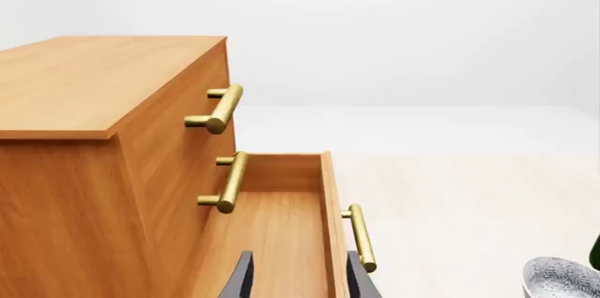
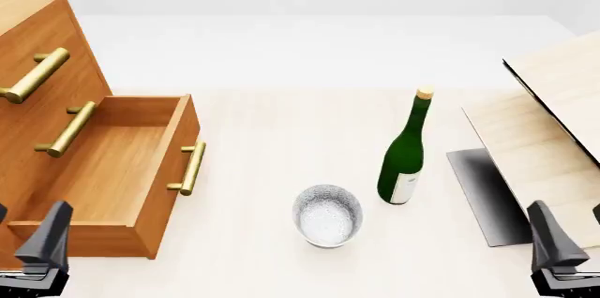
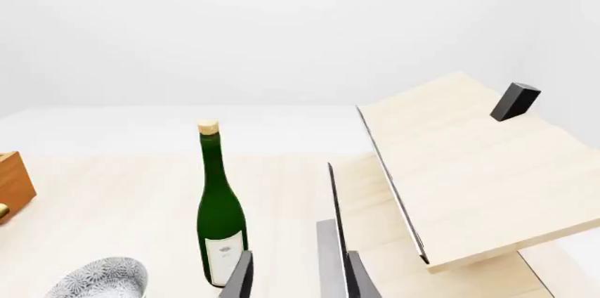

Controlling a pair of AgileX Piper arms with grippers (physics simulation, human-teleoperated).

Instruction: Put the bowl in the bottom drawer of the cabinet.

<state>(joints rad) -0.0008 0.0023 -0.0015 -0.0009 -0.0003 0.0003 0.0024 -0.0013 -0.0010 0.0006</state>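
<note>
white and grey-speckled, the bowl (image 2: pixel 327 215) sits upright on the pale table (image 2: pixel 263 171), between the two grippers and a little ahead of them, touched by neither. the left gripper (image 2: pixel 38 252) hangs at the near corner of the bottom drawer (image 2: pixel 112 171), its fingers parted and holding nothing; in the left wrist view its fingertips (image 1: pixel 240 277) straddle the drawer's front panel without gripping it. that drawer stands pulled out from the cabinet (image 2: pixel 38 52), its inside bare, its brass handle (image 2: pixel 190 168) facing the bowl. the right gripper (image 2: pixel 553 245) hovers well to the bowl's other side, released too, jaws apart over the table. a green bottle (image 2: pixel 405 157) stands upright just beyond the bowl toward the right gripper, near but apart from it. ahead of the right gripper rises a pale slanted board structure (image 2: pixel 553 101).
</note>
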